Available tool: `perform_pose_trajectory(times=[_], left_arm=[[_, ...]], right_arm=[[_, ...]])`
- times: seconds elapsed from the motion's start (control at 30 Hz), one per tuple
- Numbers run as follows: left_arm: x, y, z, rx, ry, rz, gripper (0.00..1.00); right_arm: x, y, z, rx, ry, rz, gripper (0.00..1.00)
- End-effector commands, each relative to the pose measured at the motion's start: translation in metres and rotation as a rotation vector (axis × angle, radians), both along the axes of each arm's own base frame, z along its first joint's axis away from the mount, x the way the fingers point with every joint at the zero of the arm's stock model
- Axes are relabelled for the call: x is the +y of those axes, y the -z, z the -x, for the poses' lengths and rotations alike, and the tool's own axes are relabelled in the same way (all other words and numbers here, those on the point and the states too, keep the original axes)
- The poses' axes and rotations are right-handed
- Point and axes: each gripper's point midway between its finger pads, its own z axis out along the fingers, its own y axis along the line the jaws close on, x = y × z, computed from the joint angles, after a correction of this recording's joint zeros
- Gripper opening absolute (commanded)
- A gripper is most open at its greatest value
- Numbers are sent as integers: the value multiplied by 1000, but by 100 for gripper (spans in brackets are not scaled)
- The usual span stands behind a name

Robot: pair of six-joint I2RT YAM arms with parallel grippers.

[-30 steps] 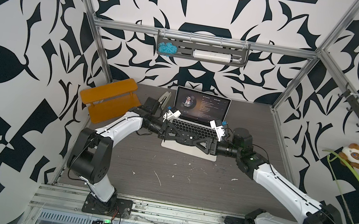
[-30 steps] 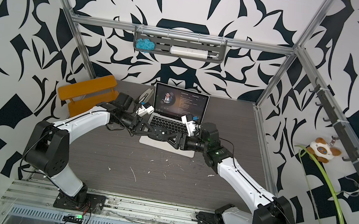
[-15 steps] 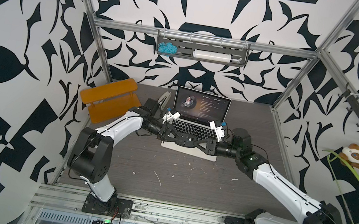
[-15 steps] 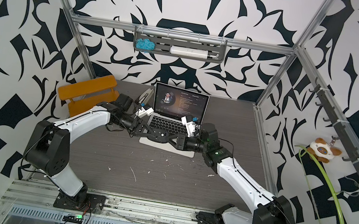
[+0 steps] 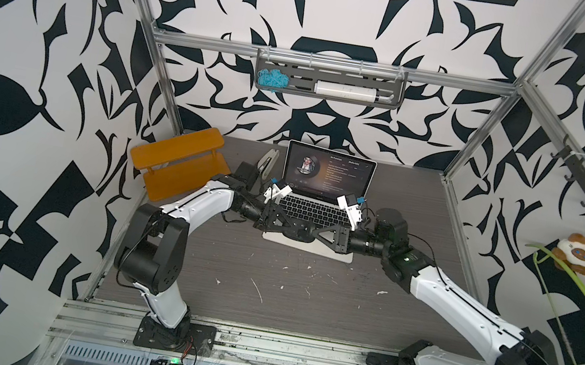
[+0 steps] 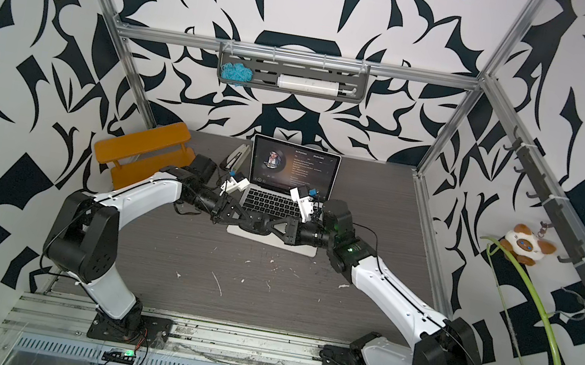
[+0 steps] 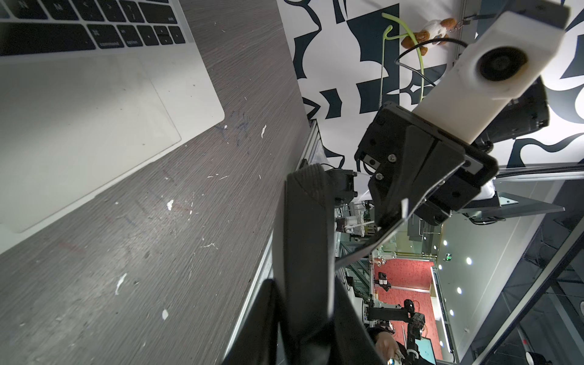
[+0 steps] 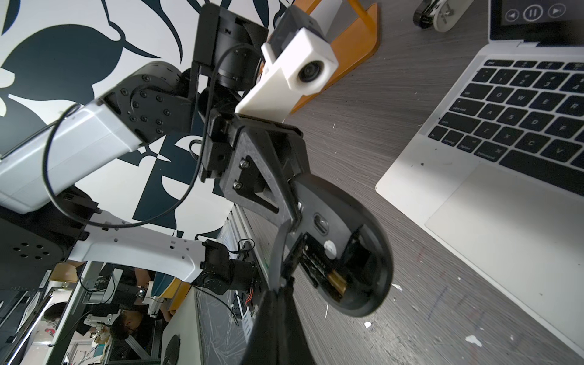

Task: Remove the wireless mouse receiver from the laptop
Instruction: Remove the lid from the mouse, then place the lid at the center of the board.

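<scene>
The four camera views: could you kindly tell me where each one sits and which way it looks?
Top views: high in front, looking down at the laptop; left arm and right arm show.
Left wrist: on the left arm, facing the shut right gripper; own fingers show.
Right wrist: on the right arm, facing the left gripper holding the mouse; own fingers show.
Shared: the laptop appears in all four views.

A: How do the arms sit?
B: The left arm (image 5: 199, 204) and the right arm (image 5: 456, 299) both stretch forward and inward — wrists low, pincers facing tip to tip.
A: Jaws?
B: The left pincer (image 8: 292, 205) clamps the mouse (image 8: 347, 252); the right pincer (image 8: 279, 284) is pressed fully closed.
</scene>
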Motion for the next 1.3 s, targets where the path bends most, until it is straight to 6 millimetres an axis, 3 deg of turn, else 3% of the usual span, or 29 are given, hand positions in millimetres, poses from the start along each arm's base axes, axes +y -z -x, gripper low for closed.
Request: perform_pose_trajectory(times=[0.0, 0.3, 0.53, 0.7, 0.97, 1.27], left_arm=[[0, -5, -3, 11, 3, 21, 0], [13, 12, -20, 44, -62, -19, 0], [24, 44, -33, 101, -113, -82, 0], [28, 56, -33, 108, -130, -129, 0], [33, 65, -26, 103, -156, -168, 0], [33, 62, -24, 101, -174, -165, 0]], right_arm=[[2, -12, -5, -55, 10, -19, 0], [0, -23, -4, -95, 21, -40, 0], [-10, -13, -10, -134, 72, 71, 0], [-36, 9, -27, -186, 197, 335, 0], [-108, 71, -57, -191, 444, 971, 0], [-150, 108, -63, -121, 512, 1320, 0]])
